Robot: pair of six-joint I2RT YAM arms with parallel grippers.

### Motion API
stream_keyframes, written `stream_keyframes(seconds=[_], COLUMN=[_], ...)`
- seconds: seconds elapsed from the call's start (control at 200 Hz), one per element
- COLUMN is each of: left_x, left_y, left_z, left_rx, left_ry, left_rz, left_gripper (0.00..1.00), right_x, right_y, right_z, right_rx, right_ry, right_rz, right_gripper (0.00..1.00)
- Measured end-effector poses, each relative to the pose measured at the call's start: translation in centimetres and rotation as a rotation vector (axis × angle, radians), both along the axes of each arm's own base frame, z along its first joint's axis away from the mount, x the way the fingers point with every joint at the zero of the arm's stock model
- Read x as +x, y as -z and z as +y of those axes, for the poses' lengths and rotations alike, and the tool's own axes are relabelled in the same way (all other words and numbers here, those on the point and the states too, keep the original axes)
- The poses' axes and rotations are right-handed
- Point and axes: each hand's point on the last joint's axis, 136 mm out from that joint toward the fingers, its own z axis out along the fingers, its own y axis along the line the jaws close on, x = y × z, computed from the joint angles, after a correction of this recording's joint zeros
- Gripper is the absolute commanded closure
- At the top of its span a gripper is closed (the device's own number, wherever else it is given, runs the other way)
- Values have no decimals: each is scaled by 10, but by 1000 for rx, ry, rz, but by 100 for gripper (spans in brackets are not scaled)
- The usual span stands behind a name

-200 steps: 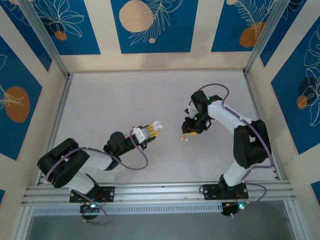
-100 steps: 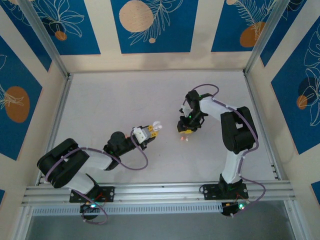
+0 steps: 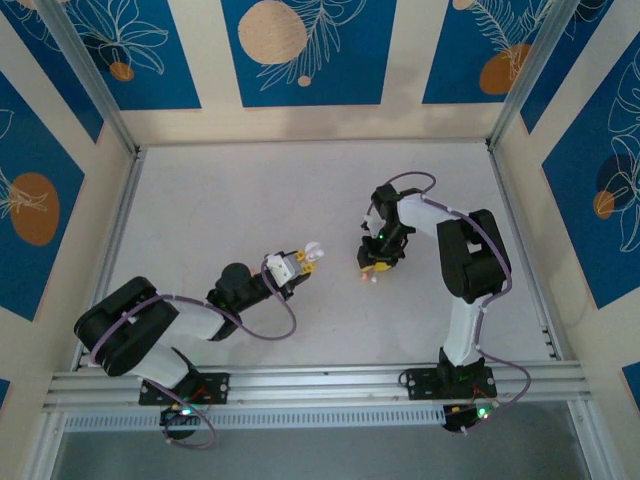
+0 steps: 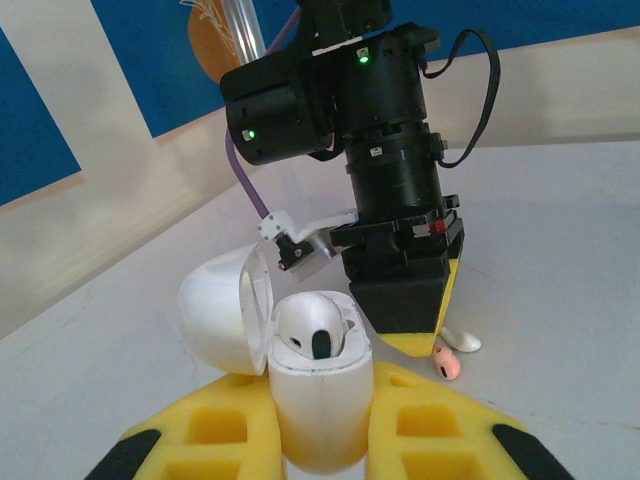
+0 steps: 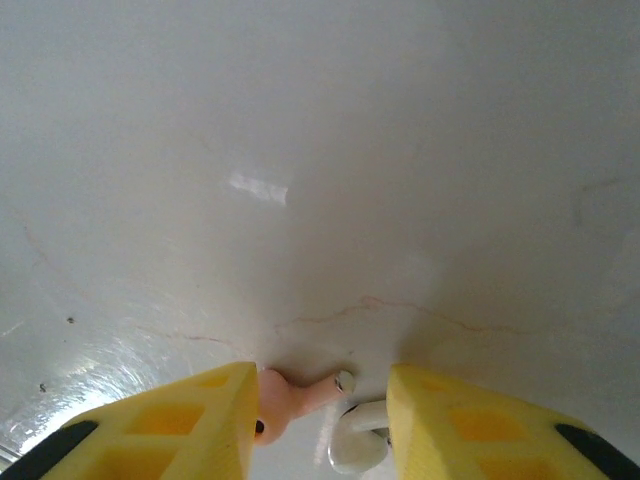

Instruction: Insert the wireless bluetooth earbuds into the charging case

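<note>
Charging case (image 4: 318, 400), one, stands upright at the near left, clamped in the closed left tool (image 3: 308, 258), whose yellow fingers grip its lower half. Its lid hangs open. A white rounded shape with a dark slot sits in its mouth; whether that is an earbud is unclear. Farther right, two lie on the worktop (image 5: 300, 150) between the right tool's (image 5: 318, 390) parted fingers, ungripped: the pink earbud (image 5: 285, 400) touches one finger, and the white earbud (image 5: 358, 448) lies by the other.

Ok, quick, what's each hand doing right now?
Left hand: closed on the open charging case.
Right hand: open, astride the pink earbud and the white earbud on the table.
</note>
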Motion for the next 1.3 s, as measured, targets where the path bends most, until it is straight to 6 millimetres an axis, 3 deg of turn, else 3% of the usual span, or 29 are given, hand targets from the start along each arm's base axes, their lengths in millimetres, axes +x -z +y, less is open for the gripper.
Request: stream_keyframes(seconds=[0.405,0.765,0.925,1.045,1.17,1.295], left_x=[0,0,-1,-1,-1,-1], left_y=[0,0,-1,-1,-1,-1], left_z=[0,0,0,0,0,0], left_rx=[0,0,-1,-1,-1,1], left_ry=[0,1,2,2,2,2], left_rz=[0,1,0,0,0,1], left_gripper=[88,88,88,88,88,88], right_x=[-28,-39,-36,-39,-50,-41], right_y=[-4,-32,-41,-34,-21,-29], right_z=[-11,-15,-21,-25,-34,-36], right_rx=[-22,-38,-149,-191,-173,-94], right_ry=[3,-21,-225,-451,-654,-753], right_rz=[48,-10,-138,-232,-292,-409], right_gripper=[59,56,55,50,46,48])
